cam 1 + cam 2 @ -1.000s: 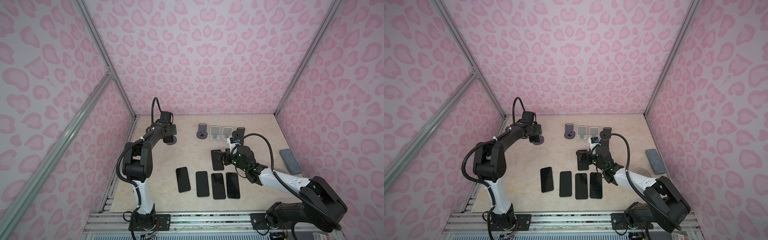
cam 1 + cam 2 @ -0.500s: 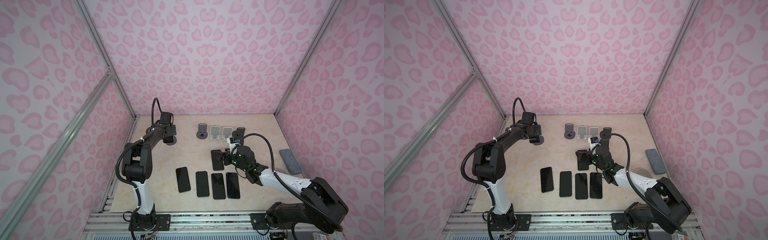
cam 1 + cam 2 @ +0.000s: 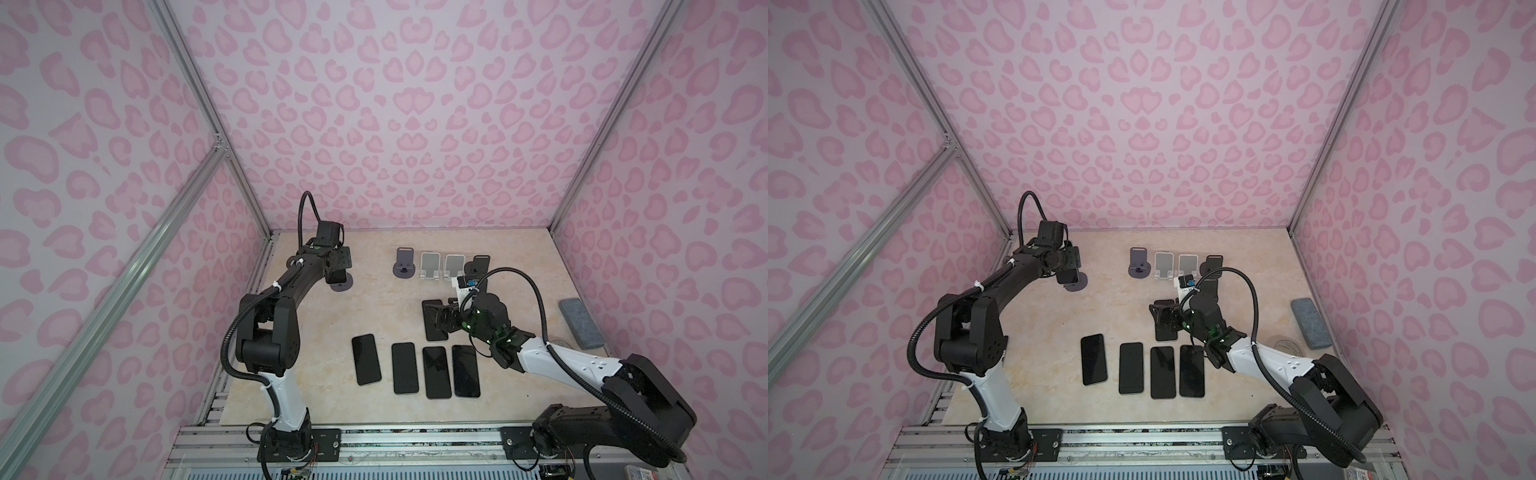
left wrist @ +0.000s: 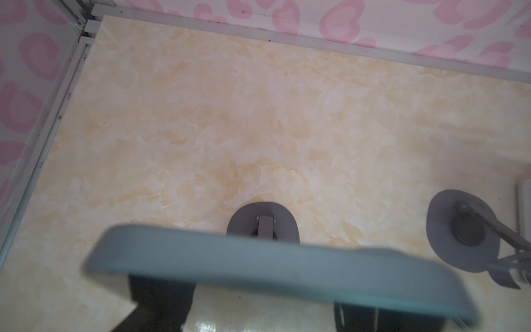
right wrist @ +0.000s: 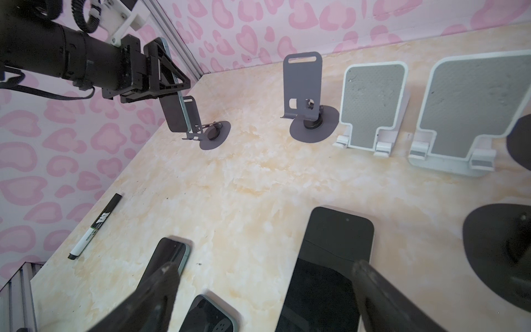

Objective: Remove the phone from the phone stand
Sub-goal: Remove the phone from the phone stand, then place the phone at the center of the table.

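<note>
Right wrist view gives the clearest side look: the left gripper (image 5: 168,79) is clamped on the upper half of the phone (image 5: 175,116), which leans just in front of the back plate of the phone stand (image 5: 215,137). The phone's lower end hangs close above the stand's front lip; whether it rests on the lip cannot be told. In both top views the phone (image 3: 340,276) (image 3: 1069,276) sits directly over the stand's round base (image 3: 343,287) (image 3: 1077,287). The left wrist view shows only the phone's blurred top edge (image 4: 258,273) with the base (image 4: 263,221) beyond it.

The step in hand looks like the lift-off. It would go best as a pull up along the back plate until the lower edge is clear of the lip, and only then away from the stand. A sideways drag could catch the lip and tip or slide this light stand. The grip should hold firm, since the glass is slick.

The right gripper (image 5: 263,270) hangs spread wide and empty, well apart from the stand on its right-arm side.
</note>
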Motion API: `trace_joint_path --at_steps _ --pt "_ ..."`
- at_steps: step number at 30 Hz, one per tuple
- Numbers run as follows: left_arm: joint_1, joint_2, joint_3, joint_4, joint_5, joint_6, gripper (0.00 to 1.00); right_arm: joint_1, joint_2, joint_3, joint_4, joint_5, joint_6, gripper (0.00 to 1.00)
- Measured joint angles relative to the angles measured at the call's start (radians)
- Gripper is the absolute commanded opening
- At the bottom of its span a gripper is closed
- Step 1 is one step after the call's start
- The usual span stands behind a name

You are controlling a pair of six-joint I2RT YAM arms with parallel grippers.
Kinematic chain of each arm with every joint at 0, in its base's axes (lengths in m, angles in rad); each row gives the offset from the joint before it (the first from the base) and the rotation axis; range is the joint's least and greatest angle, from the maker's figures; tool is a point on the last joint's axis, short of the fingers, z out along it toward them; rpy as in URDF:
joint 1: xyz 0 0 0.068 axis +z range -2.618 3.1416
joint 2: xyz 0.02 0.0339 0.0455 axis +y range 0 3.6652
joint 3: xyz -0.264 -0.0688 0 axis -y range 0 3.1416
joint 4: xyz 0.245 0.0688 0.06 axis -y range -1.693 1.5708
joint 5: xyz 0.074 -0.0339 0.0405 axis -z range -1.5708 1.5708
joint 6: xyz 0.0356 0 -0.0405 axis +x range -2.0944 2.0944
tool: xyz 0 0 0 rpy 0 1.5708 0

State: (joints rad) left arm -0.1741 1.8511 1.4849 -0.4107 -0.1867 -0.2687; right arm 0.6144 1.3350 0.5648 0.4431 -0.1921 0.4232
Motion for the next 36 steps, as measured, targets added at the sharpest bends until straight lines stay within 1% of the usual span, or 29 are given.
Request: trace_joint_path --at_steps 7,13,20,25,31,36 --pt "-0.037 -0.113 -0.007 -0.014 -0.001 0.005 0.61 0.01 -0.006 -0.026 0.056 -0.048 0.003 0.95" --pt "-0.126 -0.221 -0.085 -0.037 -0.004 -0.006 0.6 0.04 -0.043 -0.058 0.087 0.016 -0.024 0.95" --pt "-0.233 -0.286 -0.166 -0.072 -0.005 -0.052 0.6 0.047 -0.034 -0.087 0.131 0.07 -0.024 0.95" --pt "-0.296 -0.27 -0.174 -0.09 -0.012 -0.076 0.59 0.046 -0.022 -0.094 0.142 0.12 -0.019 0.94" --pt "-0.336 -0.181 -0.161 -0.122 -0.003 -0.098 0.58 0.046 -0.021 -0.088 0.129 0.171 -0.016 0.94" --pt "-0.358 -0.064 -0.067 -0.183 0.037 -0.096 0.56 0.045 -0.023 -0.078 0.111 0.176 -0.016 0.94"
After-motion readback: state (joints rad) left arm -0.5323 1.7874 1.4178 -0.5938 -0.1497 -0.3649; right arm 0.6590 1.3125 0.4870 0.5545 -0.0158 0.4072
